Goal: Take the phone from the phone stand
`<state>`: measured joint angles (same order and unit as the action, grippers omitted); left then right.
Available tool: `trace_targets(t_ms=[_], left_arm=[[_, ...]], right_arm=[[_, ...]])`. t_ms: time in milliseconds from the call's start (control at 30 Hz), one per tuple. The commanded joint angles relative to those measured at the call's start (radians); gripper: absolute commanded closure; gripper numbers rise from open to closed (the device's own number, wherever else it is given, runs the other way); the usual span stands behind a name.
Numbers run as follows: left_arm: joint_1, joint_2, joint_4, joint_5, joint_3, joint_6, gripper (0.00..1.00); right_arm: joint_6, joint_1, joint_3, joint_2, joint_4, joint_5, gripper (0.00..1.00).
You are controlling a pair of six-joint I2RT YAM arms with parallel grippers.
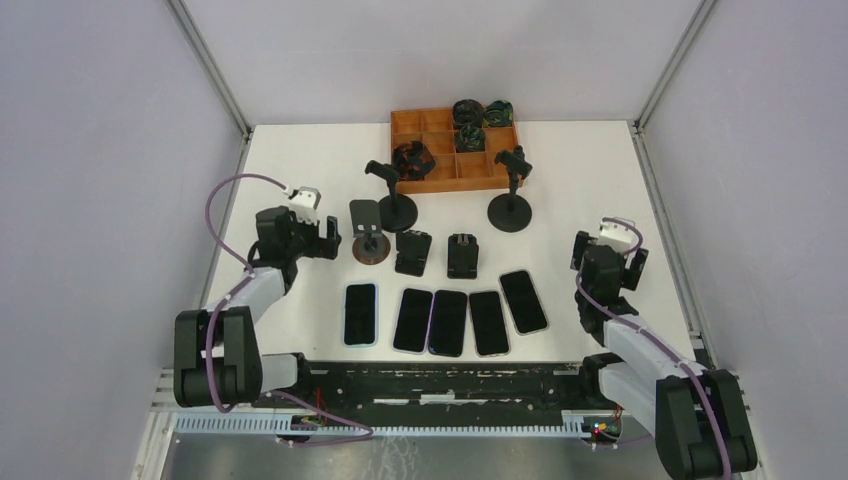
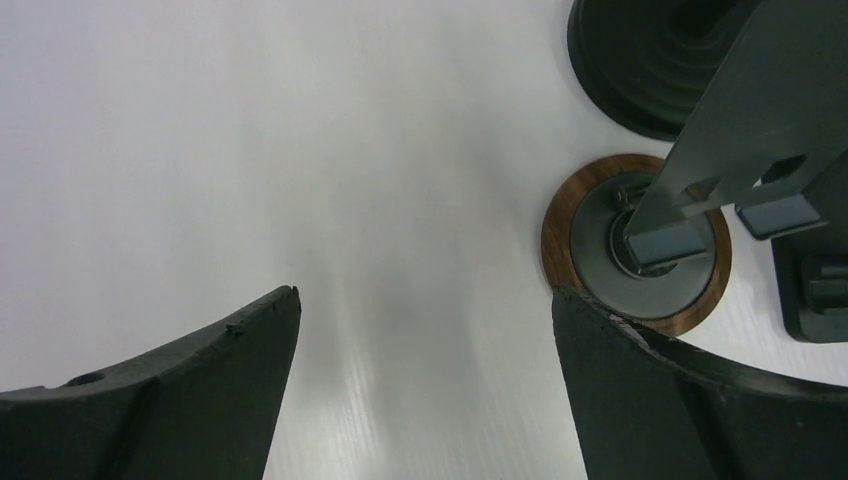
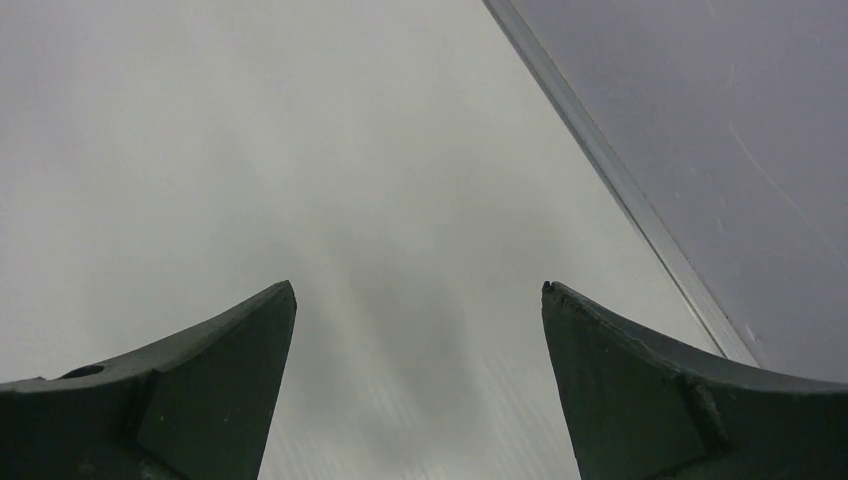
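Both sets of jaws are spread wide with nothing gripped: left gripper (image 2: 425, 292) and right gripper (image 3: 418, 285). No phone is seen on any stand. Five phones (image 1: 447, 320) lie flat at six o'clock of the stands. The wood-ringed stand (image 1: 372, 248) sits just beside the left gripper at three o'clock, so it could be toppled by a careless sweep.

We are looking at a robotics lab test cell: plain grey panels (image 1: 100, 150) and aluminium struts (image 1: 211, 70) are walling in a white bench (image 1: 300, 160). A cabled left arm (image 1: 245, 295) and right arm (image 1: 625, 340) are sitting bolted to a rail (image 1: 450, 378) along the bench's near edge.
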<state>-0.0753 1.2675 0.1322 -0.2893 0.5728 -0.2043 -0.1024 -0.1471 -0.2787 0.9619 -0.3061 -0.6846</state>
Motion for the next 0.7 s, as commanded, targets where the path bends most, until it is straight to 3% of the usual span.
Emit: trace_targets(t_ms=[0,267,433,667], left_arm=[[-0.005,0.049,0.326,-0.063,-0.125,0.108,0.0],[-0.005,0.102,0.581,-0.061,-0.217,0.177,0.0],[-0.004,0.099,0.643,-0.006,-0.24,0.188,0.0],[-0.003,0.16,0.995,0.019,-0.349,0.195,0.0]], right_arm=[[0.033,0.007,0.126,0.029,-0.262,-0.007,0.02],[0.118,0.007,0.316,0.139,-0.715,0.064,0.02],[0.165,0.007,0.332,0.222,-0.829,0.077,0.02],[0.22,0.007,0.381,0.305,-1.038,0.116,0.02]])
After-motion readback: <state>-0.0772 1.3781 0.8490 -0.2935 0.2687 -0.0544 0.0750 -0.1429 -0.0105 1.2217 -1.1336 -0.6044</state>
